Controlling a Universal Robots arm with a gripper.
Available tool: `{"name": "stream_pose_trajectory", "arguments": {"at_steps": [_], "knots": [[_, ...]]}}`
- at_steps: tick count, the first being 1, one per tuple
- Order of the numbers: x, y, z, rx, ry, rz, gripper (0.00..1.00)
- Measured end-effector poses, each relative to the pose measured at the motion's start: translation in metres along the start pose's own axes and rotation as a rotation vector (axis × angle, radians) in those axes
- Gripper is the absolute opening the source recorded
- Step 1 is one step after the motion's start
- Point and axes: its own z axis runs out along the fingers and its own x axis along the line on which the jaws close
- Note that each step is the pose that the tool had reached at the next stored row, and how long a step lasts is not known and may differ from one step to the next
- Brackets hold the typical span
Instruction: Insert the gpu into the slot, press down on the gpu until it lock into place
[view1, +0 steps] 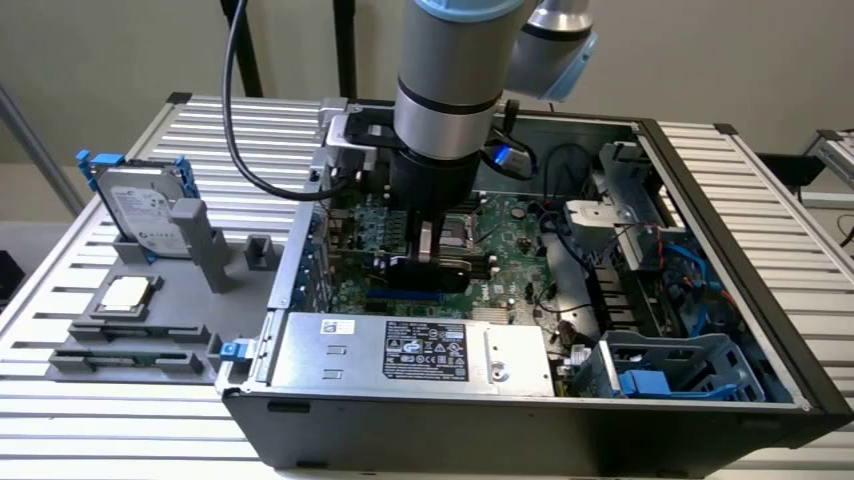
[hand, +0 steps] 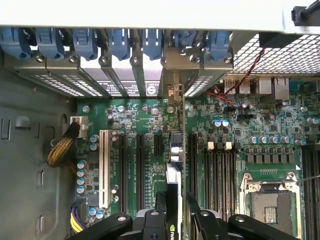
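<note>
While the arm reaches straight down into the open PC case (view1: 534, 428), the hand (hand: 175, 200) is clamped on the gpu (view1: 435, 273) — card edge-on between both fingers (hand: 161, 207), black cover and logo visible at the grip. Card stands upright over the motherboard (view1: 510, 225), long edge lined up along the slot (view1: 398, 296), whose blue strip pokes out just under the card toward the exterior view's left. Can't tell whether the card's lower edge touches the slot or sits just above it. Wrist view: card's silver bracket end points at the case's rear expansion openings — black memory strips (hand: 220, 170) run beside it, CPU socket (hand: 267, 200) further over. Hard drive (view1: 138, 215) stands in its holder on the surface (view1: 107, 420), well apart from the case.
</note>
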Motion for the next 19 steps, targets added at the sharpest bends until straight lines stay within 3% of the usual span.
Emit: {"name": "stream_pose_trajectory", "arguments": {"at_steps": [19], "knots": [[-0.0011, 0.0023, 0.0083, 0.0004, 0.0046, 0.002, 0.26]]}}
